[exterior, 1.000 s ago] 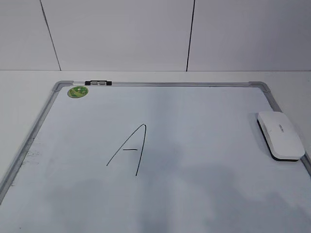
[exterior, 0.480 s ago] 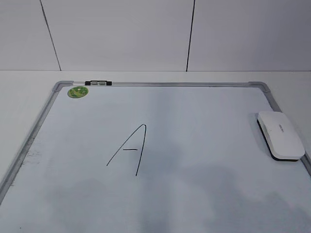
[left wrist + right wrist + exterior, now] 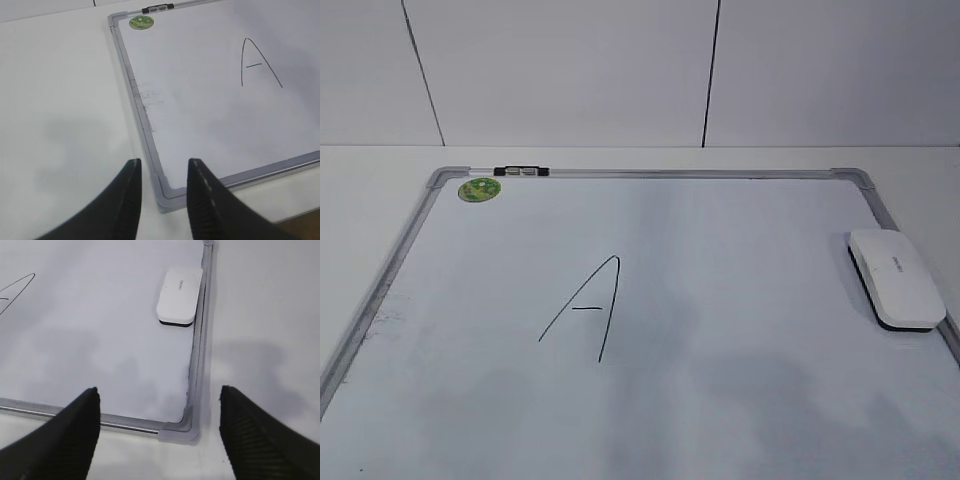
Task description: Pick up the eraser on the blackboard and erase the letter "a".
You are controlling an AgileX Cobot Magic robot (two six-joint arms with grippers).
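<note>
Right now you have the blackboard (image 3: 720,250) lying flat on a matte white table (image 3: 360,200): a smooth, glossy white writing surface inside a silver-grey metal frame with rounded grey corner pieces, a round green sticker (image 3: 479,189) near its far left corner and a small black-and-silver clip (image 3: 521,171) on the far rail. Faint grey smudges mark the surface near the left rail.

The only letter you can see is drawn in thin black marker near the middle of the board, and it is a tall, angular capital A (image 3: 582,308) rather than a rounded lowercase one.

The eraser (image 3: 897,278) is a white rounded-rectangular plastic block with a thin dark underside and small grey lettering on top. It sits on the board, right against the right-hand rail toward the far right corner, well apart from the letter.

Compared with a second ago, nothing has shifted: eraser, letter and board lie exactly as before.

Your left gripper (image 3: 162,192) hovers over the board's near left corner, its black ribbed fingers parted a little and holding nothing. Your right gripper (image 3: 159,415) hangs above the near right corner, spread wide and empty.
</note>
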